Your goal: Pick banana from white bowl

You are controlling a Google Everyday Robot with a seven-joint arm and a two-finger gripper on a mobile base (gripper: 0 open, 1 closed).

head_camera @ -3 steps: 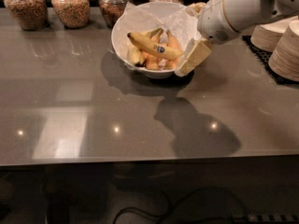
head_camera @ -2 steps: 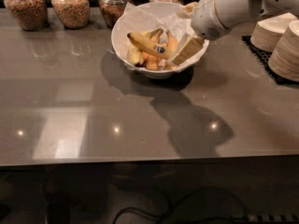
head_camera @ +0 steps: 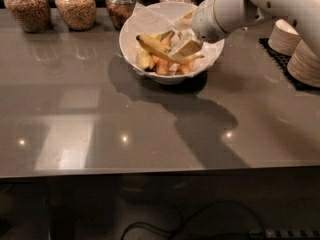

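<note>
- Camera view: the white bowl (head_camera: 167,77) stands at the far side of the table (head_camera: 150,139), lined with crumpled paper that cushions the fruit.
- The banana (head_camera: 157,48) is inside the bowl. It lies across the top of the other fruit (head_camera: 162,66), one dark tip toward the bowl's left rim and the other poking out toward its right rim. Being on top, it can be reached without digging.
- The gripper (head_camera: 187,49) is down inside the bowl's right half, right at the banana's right-hand part. The arm (head_camera: 235,11) comes in from the bowl's right and slopes down over the rim, probably to clear the bowl wall.
- The gripper has not yet closed on the banana. It covers that stretch of the fruit.
- My judgement is that the grasp is in hand and the lift out of the bowl is not yet done.
- Glass jars (head_camera: 75,6) stand in a row behind the bowl, and stacked paper bowls (head_camera: 302,59) sit well to its right. Both are clear of the arm's way up.
</note>
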